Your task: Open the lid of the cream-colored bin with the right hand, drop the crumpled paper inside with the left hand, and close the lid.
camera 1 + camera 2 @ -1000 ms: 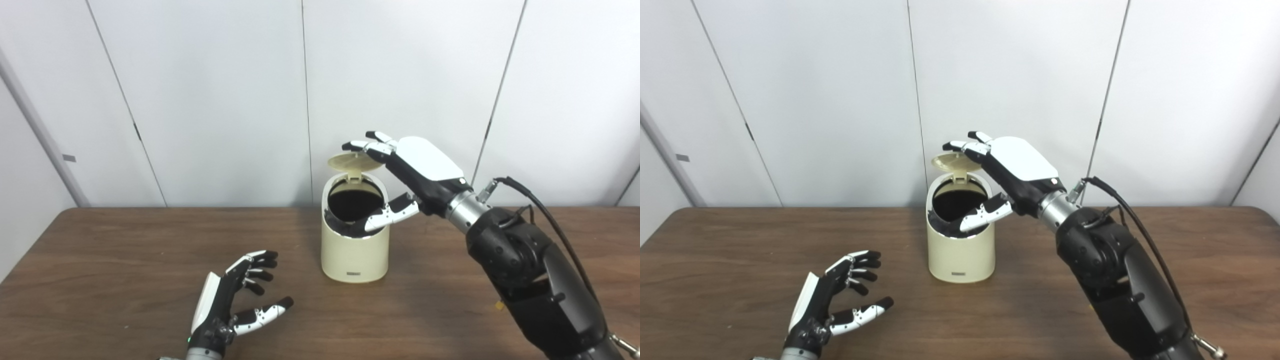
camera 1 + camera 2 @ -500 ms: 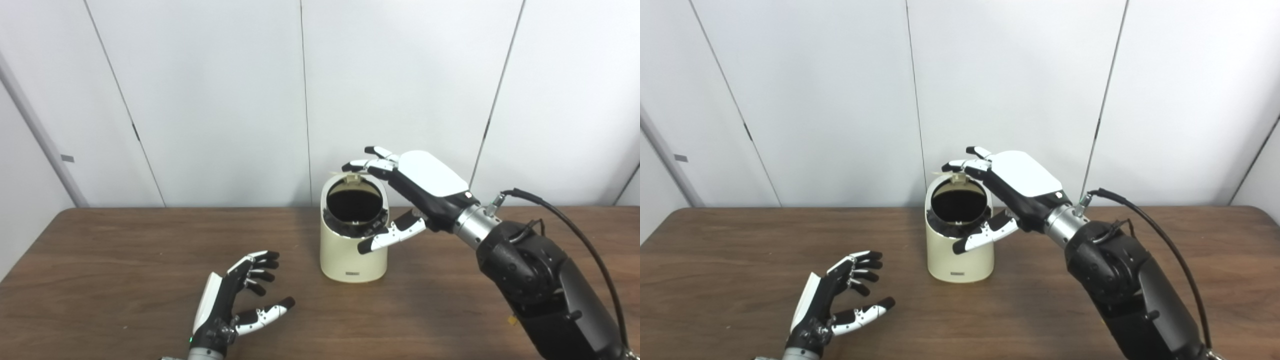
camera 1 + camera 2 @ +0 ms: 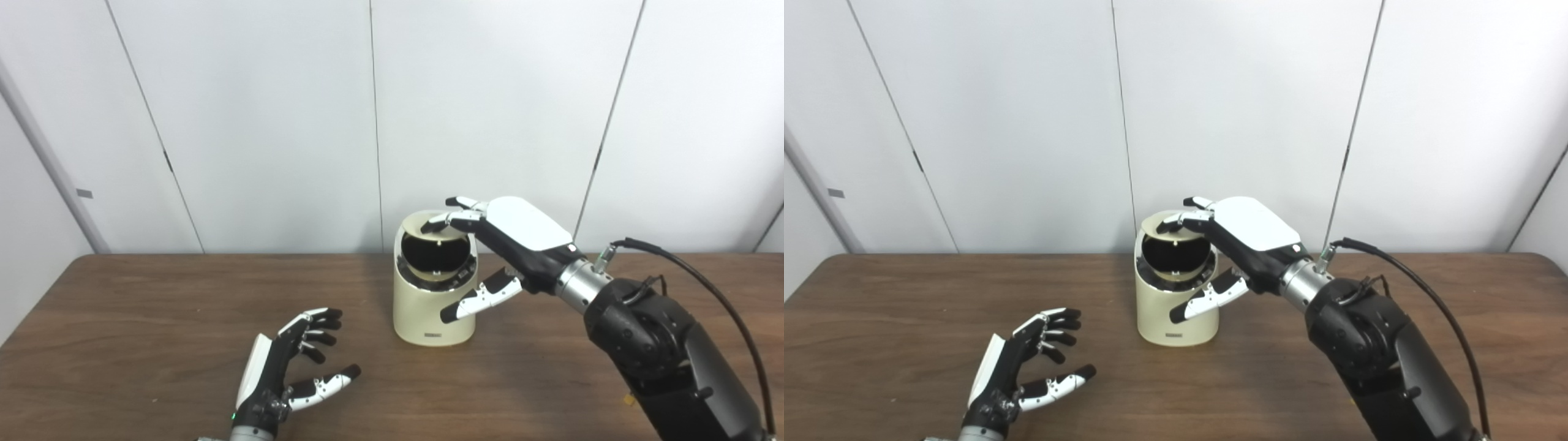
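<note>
Left eye view, right hand (image 3: 508,236) fingers on bin (image 3: 434,306) lid (image 3: 424,225), left hand (image 3: 288,367) apart

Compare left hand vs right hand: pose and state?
Left hand sits low over the table, well short of the bin; right hand is raised at the bin's top. Left touches nothing; right has fingers on the lid, which is partly down, thumb beside the bin. Both are open and hold nothing.
</note>
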